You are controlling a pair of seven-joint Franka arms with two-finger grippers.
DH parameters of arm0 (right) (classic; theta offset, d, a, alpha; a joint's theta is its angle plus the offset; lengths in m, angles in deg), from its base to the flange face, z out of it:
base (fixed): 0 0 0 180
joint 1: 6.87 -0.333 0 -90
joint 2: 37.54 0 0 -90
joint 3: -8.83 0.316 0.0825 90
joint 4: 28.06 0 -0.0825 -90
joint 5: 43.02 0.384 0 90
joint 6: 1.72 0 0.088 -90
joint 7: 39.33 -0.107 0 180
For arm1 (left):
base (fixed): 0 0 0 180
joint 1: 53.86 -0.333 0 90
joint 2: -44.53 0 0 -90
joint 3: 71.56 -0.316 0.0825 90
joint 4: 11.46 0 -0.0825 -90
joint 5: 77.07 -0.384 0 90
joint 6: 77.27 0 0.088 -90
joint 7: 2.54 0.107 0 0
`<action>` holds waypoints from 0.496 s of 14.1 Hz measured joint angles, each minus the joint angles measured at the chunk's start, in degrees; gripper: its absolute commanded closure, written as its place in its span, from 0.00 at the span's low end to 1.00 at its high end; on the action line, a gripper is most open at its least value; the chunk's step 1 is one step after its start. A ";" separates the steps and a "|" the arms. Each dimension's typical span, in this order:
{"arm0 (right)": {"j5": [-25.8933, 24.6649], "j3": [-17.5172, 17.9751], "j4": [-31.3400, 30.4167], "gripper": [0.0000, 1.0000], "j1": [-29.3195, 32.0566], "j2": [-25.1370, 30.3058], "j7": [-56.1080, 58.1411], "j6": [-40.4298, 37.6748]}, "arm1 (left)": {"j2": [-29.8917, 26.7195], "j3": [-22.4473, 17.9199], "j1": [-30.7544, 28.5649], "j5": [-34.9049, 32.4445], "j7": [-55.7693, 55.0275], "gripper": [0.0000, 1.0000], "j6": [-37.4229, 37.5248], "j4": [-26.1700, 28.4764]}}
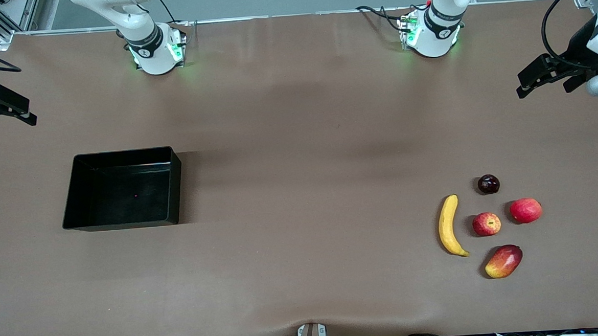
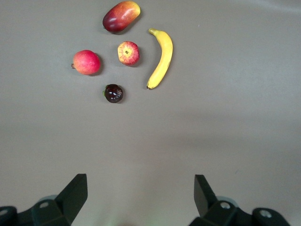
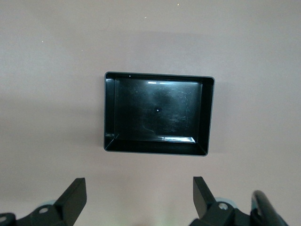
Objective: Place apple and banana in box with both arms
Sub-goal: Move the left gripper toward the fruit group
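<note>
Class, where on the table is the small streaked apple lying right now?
In the front view the apple lies toward the left arm's end of the table, amid the fruit cluster: beside the banana, with the mango-like fruit nearer the camera.

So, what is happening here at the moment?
Nothing is being handled yet. The left gripper and the right gripper both hang open at their own ends of the table. The banana and the apple lie among other fruit near the left arm's end. The black box sits empty near the right arm's end.
</note>
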 measured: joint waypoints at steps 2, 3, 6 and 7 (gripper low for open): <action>0.00 -0.01 0.00 0.00 0.00 0.00 -0.01 -0.01 | 0.00 0.00 0.00 0.00 0.01 0.00 0.08 0.00; 0.00 -0.02 0.00 0.00 0.00 0.00 -0.01 -0.03 | 0.01 0.00 0.00 0.00 0.01 0.00 0.13 0.00; 0.00 -0.10 0.00 0.00 0.04 0.00 -0.03 -0.03 | 0.44 -0.12 -0.05 -1.39 0.01 0.00 0.20 0.05; 0.00 -0.13 0.00 0.00 0.07 0.00 -0.03 -0.03 | 0.83 -0.12 -0.05 -2.35 0.01 0.00 0.15 0.06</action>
